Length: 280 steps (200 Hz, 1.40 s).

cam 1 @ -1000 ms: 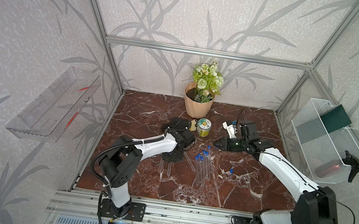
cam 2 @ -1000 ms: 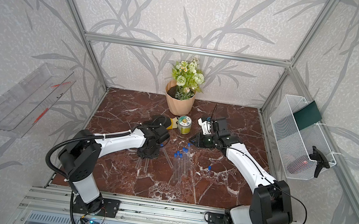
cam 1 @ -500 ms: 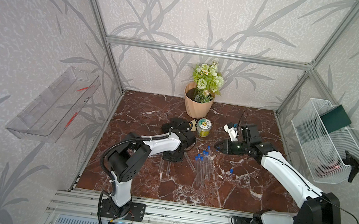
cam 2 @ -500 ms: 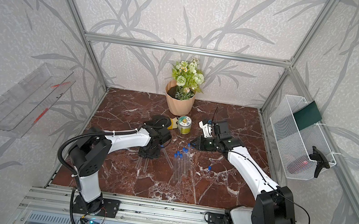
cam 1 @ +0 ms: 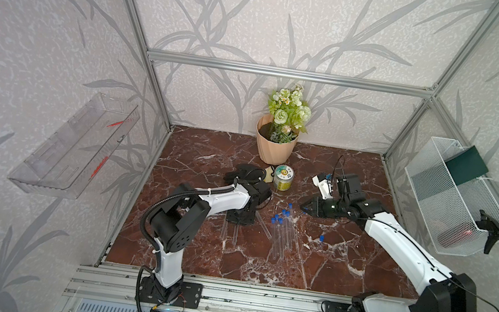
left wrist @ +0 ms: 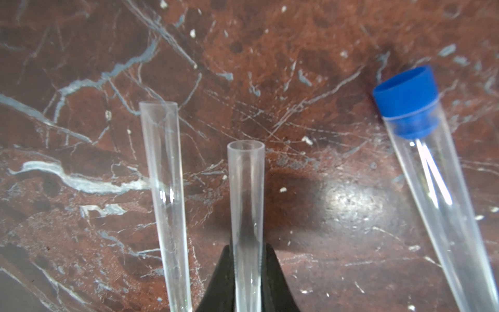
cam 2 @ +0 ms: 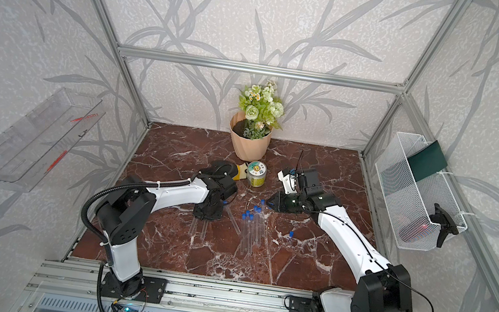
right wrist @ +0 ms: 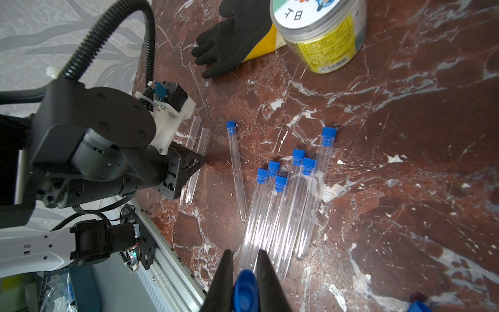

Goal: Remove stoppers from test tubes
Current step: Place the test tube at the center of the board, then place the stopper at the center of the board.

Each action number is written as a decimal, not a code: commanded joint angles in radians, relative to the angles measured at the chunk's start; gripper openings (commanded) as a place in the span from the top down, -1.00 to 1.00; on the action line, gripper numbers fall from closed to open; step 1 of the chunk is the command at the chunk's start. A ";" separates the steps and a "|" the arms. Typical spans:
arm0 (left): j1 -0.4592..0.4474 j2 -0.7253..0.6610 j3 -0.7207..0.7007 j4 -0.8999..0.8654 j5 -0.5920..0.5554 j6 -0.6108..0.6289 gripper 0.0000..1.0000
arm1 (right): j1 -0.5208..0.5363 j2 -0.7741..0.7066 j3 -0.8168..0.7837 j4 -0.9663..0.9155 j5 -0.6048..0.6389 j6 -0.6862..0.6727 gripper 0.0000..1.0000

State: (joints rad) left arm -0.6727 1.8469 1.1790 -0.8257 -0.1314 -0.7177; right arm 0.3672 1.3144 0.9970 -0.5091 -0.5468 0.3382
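Left fingers (cam 1: pixel 237 220) are around an open test tube (left wrist: pixel 245 189) front-left of the jar (cam 1: pixel 282 181); right fingers (cam 1: pixel 304 207) are pinching a blue stopper (right wrist: pixel 244 290) right of it; stoppered tubes (right wrist: pixel 283 216) are lying before the jar, a black glove (right wrist: pixel 232 43) beside it

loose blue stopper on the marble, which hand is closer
Right. The right hand, shut on a second stopper, hangs close behind the loose stopper; the left hand, fingers around an uncapped tube, is left of the tube bundle.
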 commanded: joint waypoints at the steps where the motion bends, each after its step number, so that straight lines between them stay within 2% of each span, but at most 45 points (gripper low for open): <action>1: 0.005 0.007 -0.013 -0.010 -0.005 -0.006 0.61 | -0.006 -0.032 0.006 -0.039 0.018 -0.022 0.87; 40: 0.007 0.007 -0.015 -0.011 0.005 -0.004 0.43 | -0.007 -0.046 0.012 -0.069 0.021 -0.032 0.87; 81: 0.009 -0.013 -0.011 -0.023 0.002 0.004 0.29 | -0.020 -0.079 0.017 -0.153 0.058 -0.103 0.86; 140: 0.009 -0.064 0.010 -0.068 -0.002 0.012 -0.06 | -0.104 -0.074 0.012 -0.211 0.073 -0.127 0.85; 183: 0.001 -0.147 0.007 -0.104 0.000 0.015 -0.22 | -0.157 -0.022 0.028 -0.256 0.097 -0.162 0.85; 203: -0.013 -0.184 0.008 -0.118 0.007 0.023 -0.23 | -0.179 0.007 0.035 -0.264 0.109 -0.177 0.85; 217: -0.027 -0.232 -0.006 -0.088 0.030 0.037 -0.25 | -0.194 0.034 0.042 -0.273 0.124 -0.189 0.85; 238: -0.048 -0.299 -0.031 -0.002 0.123 0.075 -0.29 | -0.223 0.086 0.061 -0.303 0.137 -0.213 0.86; 280: -0.113 -0.347 -0.054 0.083 0.201 0.044 -0.41 | -0.270 0.180 0.051 -0.298 0.163 -0.237 0.85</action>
State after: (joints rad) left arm -0.7544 1.5204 1.1511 -0.7925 0.0105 -0.6651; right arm 0.1181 1.4509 1.0328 -0.7776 -0.4137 0.1356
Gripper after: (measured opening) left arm 0.695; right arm 0.157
